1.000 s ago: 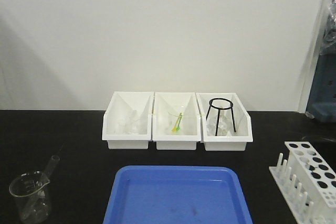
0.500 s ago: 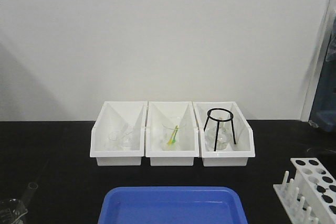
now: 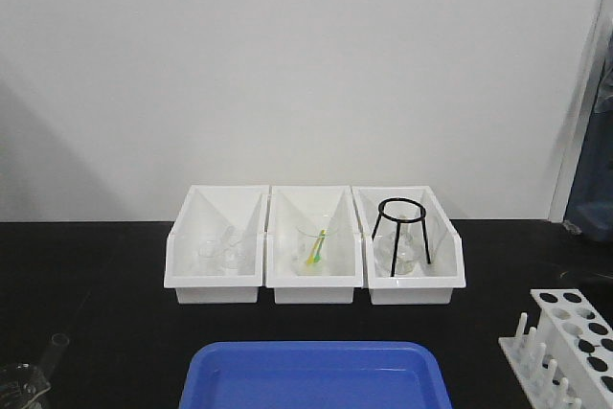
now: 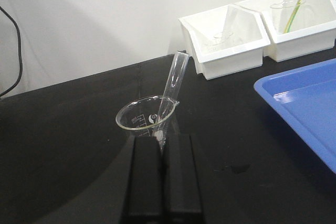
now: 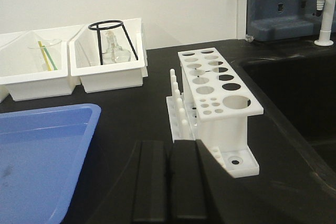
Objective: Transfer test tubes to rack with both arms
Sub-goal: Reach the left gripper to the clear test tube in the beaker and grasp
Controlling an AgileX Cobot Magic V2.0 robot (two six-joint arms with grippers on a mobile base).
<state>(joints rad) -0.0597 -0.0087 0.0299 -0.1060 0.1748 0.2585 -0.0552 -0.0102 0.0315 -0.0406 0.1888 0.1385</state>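
One clear test tube [image 4: 176,74] leans in a squat glass beaker [image 4: 137,123] on the black bench. In the front view the tube's top [image 3: 55,347] and the beaker's upper edge show at the bottom left. My left gripper [image 4: 165,139] sits just in front of the beaker, jaws shut with nothing between them. The white rack [image 5: 218,85] stands at the right, its holes holding nothing; the front view shows the rack [image 3: 575,332] at the lower right edge. Beside the rack's near left corner, my right gripper [image 5: 169,144] is shut and holds nothing. Neither arm shows in the front view.
Three white bins [image 3: 215,283] line the back wall; the middle one holds a yellow-green stick [image 3: 314,248], the right one a black wire tripod. A blue tray [image 3: 316,375] lies at front centre. A dark sink [image 5: 294,93] drops right of the rack.
A second ago the front view shifted, so bins, tray, beaker and rack slid lower in the frame. Nothing has visibly moved over the last half second.
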